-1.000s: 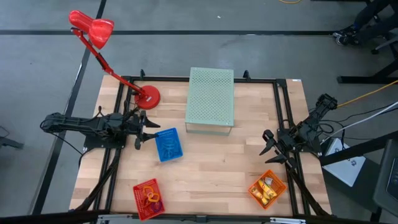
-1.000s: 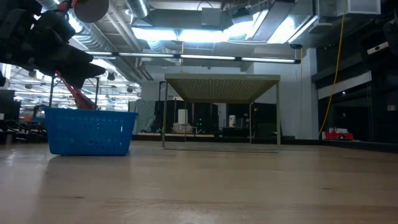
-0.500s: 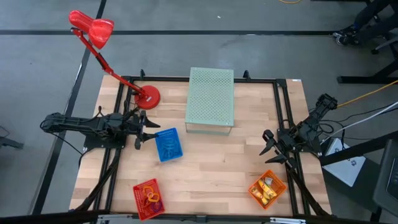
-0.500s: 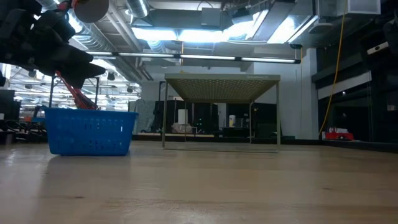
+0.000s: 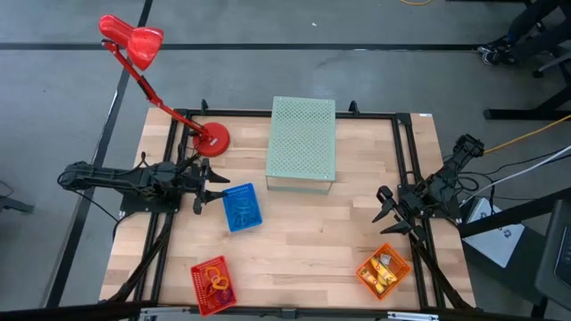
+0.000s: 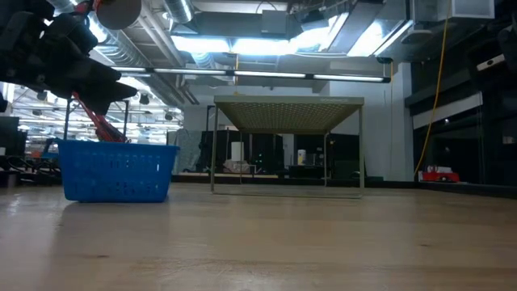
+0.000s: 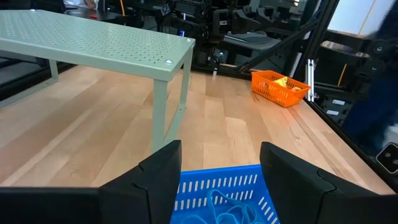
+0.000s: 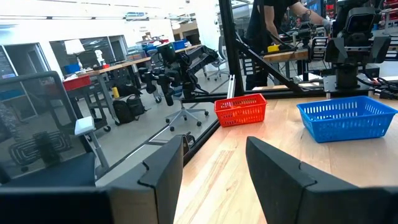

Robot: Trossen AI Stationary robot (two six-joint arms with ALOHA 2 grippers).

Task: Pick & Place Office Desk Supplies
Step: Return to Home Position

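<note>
Left tool (image 5: 214, 188) spread wide beside blue basket (image 5: 242, 207), right tool (image 5: 382, 206) spread

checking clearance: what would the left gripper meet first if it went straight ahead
Probably the blue basket, just ahead of the open left gripper; height is unclear, so it might pass over it.

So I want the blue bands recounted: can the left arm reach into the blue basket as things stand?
Probably yes: the left gripper hangs open right beside the blue basket, whose top is uncovered, with nothing between them.
</note>
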